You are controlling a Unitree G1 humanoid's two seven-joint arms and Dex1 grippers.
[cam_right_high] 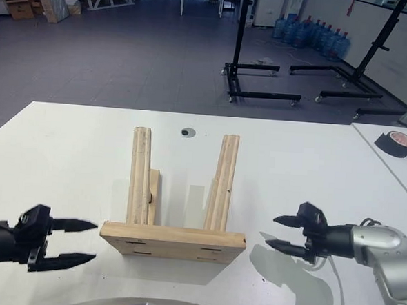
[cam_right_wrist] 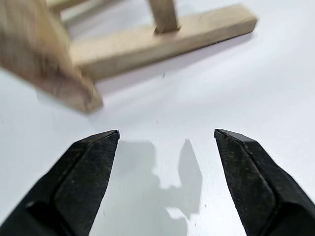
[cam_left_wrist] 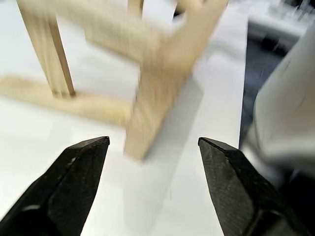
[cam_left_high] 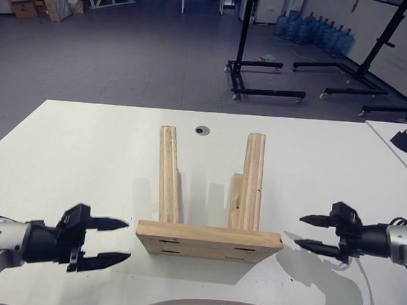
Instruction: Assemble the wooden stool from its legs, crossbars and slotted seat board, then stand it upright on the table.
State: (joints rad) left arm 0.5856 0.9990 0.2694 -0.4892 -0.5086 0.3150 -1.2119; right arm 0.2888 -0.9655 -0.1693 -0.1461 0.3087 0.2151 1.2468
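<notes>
Wooden stool (cam_left_high: pixel 168 181) on its side at lower centre of the white table (cam_left_high: pixel 65 158), seat board (cam_left_high: pixel 208 241) edge-on toward the frame's bottom, legs (cam_left_high: pixel 254 176) pointing up-frame, left gripper (cam_left_high: pixel 126 241) lower left, fingers spread and empty, right gripper (cam_left_high: pixel 299 231) lower right, likewise spread, each near one end of the board, not touching it

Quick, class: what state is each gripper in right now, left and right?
Left gripper: open, holding nothing.
Right gripper: open, holding nothing.

Pale bare-wood stool (cam_left_high: pixel 210 215) on a smooth, matt white table (cam_left_high: pixel 72 158).
</notes>
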